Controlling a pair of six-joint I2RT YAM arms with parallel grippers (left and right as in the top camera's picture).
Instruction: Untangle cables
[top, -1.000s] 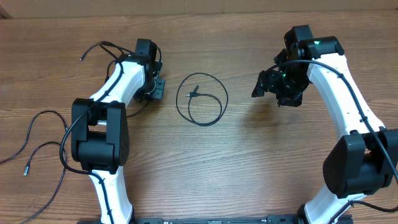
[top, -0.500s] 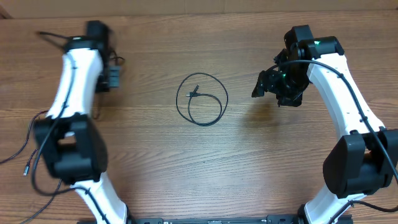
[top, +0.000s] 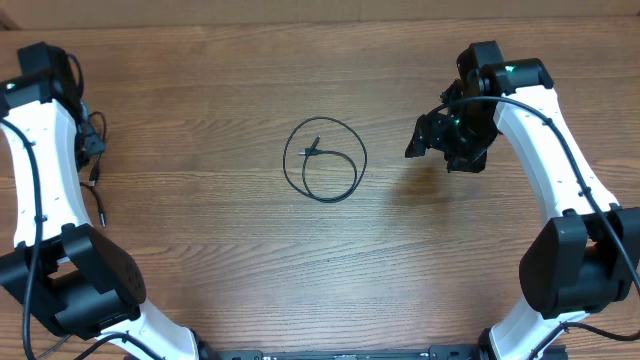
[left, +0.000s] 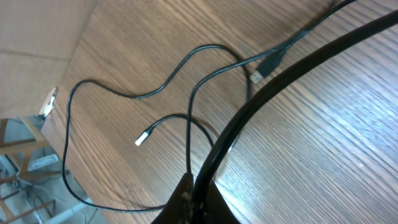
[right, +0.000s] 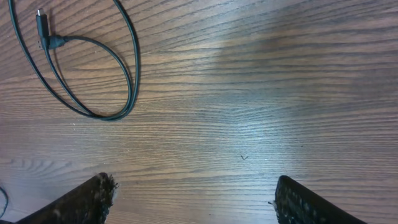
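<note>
One thin black cable (top: 325, 160) lies as a loose coil on the middle of the wooden table, its plug tip inside the loop. In the right wrist view the same coil (right: 127, 62) sits at the upper left. My right gripper (top: 447, 140) hovers to the right of the coil, open and empty, both fingertips (right: 87, 199) over bare wood. My left gripper (top: 90, 148) is at the far left edge, shut on a black cable (left: 292, 68) that runs up between its jaws. More thin cables (left: 124, 93) with a silver plug (left: 143, 135) trail on the table beneath it.
The table's left edge (left: 68, 68) is close under the left gripper, with floor and furniture beyond it. A dark USB plug (left: 264, 65) lies on the wood near the held cable. A cable end (top: 98, 195) trails beside the left arm.
The left arm has swung from beside the central coil out to the far left edge, taking its cable along. The right arm and the coil have not moved.
</note>
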